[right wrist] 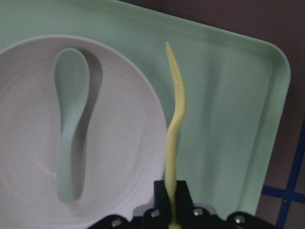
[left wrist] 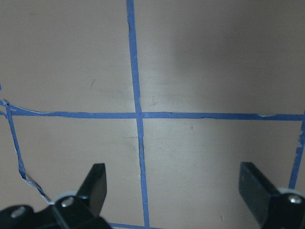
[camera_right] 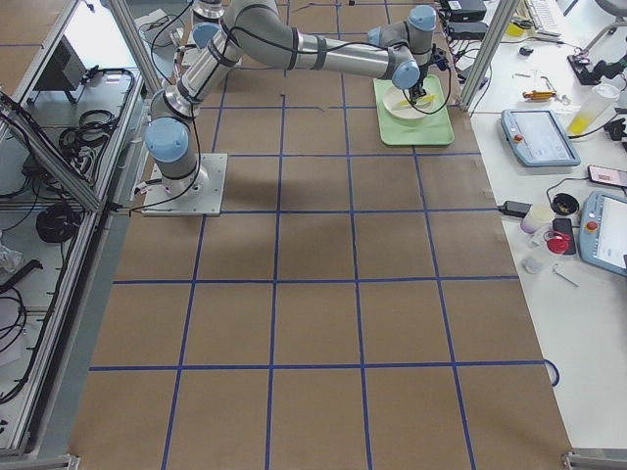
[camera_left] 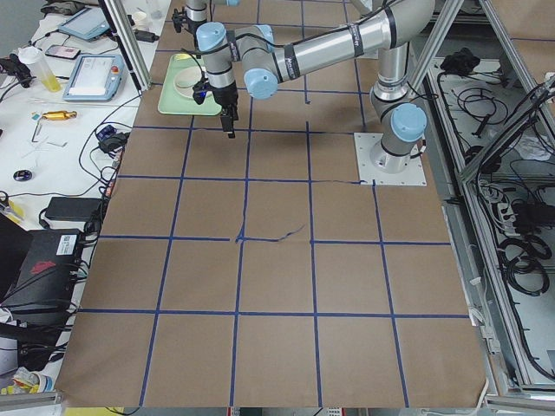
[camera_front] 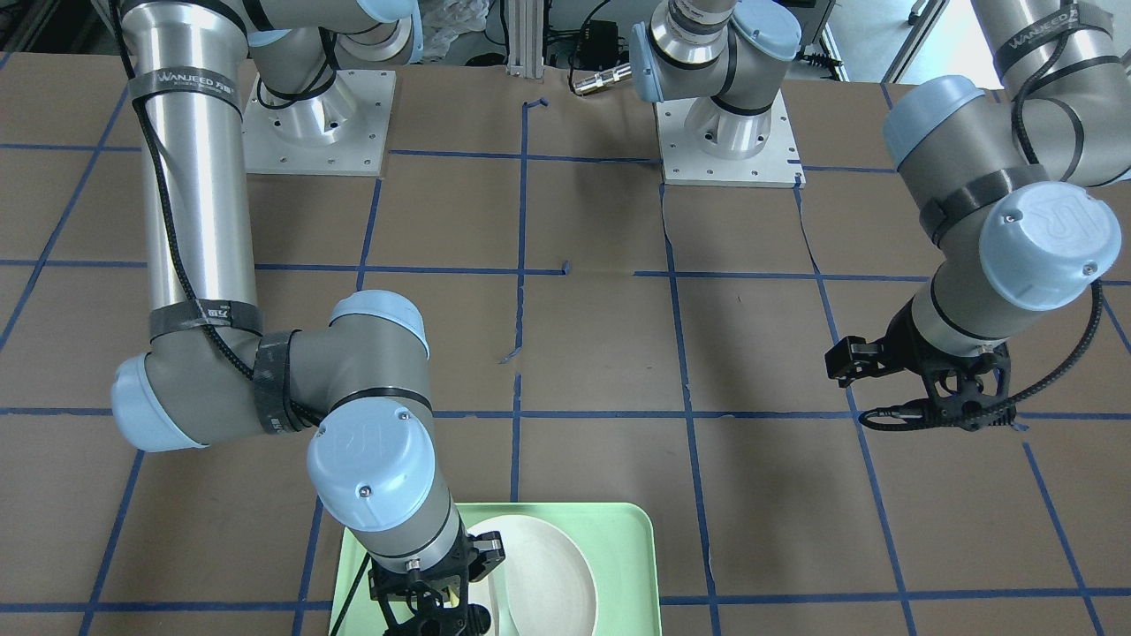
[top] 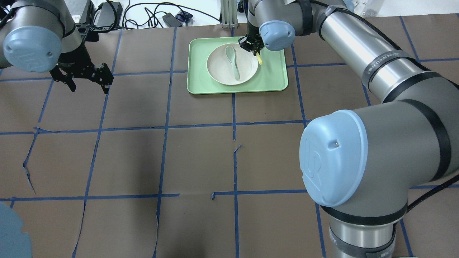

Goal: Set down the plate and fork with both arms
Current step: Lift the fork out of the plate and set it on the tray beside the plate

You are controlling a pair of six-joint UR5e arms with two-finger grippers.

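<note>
The white plate (top: 224, 71) sits in the mint-green tray (top: 272, 77) at the far middle of the table, with a pale grey-green spoon (top: 232, 59) lying in it. My right gripper (top: 252, 46) is shut on the handle of the yellow fork (top: 259, 59) and holds it above the tray, just beside the plate's right rim. The right wrist view shows the fork (right wrist: 175, 119) on edge between the shut fingers, over the tray (right wrist: 228, 119) next to the plate (right wrist: 28, 143). My left gripper (top: 89, 87) is open and empty above the table at the far left.
Brown table covering with a grid of blue tape. The left wrist view shows only bare table under the open left gripper (left wrist: 175, 191). Both arm bases stand at the robot's edge of the table. Cables and equipment lie beyond the far edge.
</note>
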